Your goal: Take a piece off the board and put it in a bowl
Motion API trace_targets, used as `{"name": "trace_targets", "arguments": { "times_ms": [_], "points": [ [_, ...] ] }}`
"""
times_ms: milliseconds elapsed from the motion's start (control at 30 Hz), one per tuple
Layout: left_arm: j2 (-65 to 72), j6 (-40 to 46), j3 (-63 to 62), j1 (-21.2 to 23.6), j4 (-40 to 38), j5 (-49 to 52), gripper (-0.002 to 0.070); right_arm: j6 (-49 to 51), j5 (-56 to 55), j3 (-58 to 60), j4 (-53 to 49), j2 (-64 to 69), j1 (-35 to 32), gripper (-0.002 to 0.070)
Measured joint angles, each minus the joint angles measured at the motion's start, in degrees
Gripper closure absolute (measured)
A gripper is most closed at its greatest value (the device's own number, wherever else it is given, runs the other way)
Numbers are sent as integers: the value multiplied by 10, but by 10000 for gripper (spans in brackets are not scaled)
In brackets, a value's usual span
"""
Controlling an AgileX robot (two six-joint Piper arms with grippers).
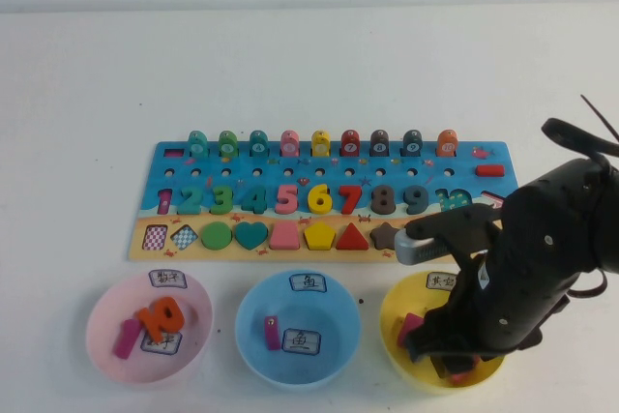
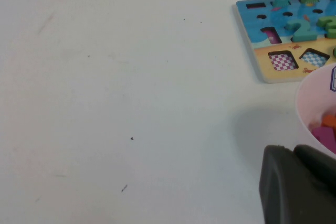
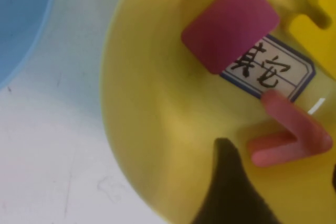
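My right gripper (image 1: pixel 455 360) sits in the bowl (image 1: pixel 397 311), released; the piece (image 3: pixel 291 135) lies free. Lift straight up, clear of the rim. Left gripper (image 2: pixel 296 184) parked by the board (image 1: pixel 329 239), grip state undetermined

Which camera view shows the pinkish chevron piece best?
The right wrist view: the chevron piece lies whole in the yellow bowl, near the right gripper. In the high view the arm hides it; the left wrist view misses it.

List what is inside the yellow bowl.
In the yellow bowl: a pink block, a yellow piece, the chevron and a label, partly covered. The right gripper above hides the rest. The left gripper is beside the pink bowl.
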Motion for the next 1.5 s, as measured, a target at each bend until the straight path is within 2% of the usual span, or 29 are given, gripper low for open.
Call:
{"name": "trace_targets", "arguments": {
  "times_ms": [267, 367, 533, 667, 1000, 1233, 1500],
  "points": [
    [0, 0, 0, 0, 0, 0, 676, 0, 7, -2, 7, -23, 0, 323],
    [0, 0, 0, 0, 0, 0, 676, 0, 28, -15, 16, -54, 0, 402],
    [0, 0, 0, 0, 0, 0, 676, -1, 41, -24, 20, -99, 0, 607],
    [0, 0, 0, 0, 0, 0, 676, -9, 61, -24, 17, -129, 0, 675],
    [0, 0, 0, 0, 0, 0, 676, -63, 108, 39, -11, -266, 0, 691],
    [0, 0, 0, 0, 0, 0, 676, -69, 205, 92, -2, -379, 0, 691],
    [0, 0, 0, 0, 0, 0, 676, -73, 205, 93, -22, -426, 0, 692]
  ]
}}
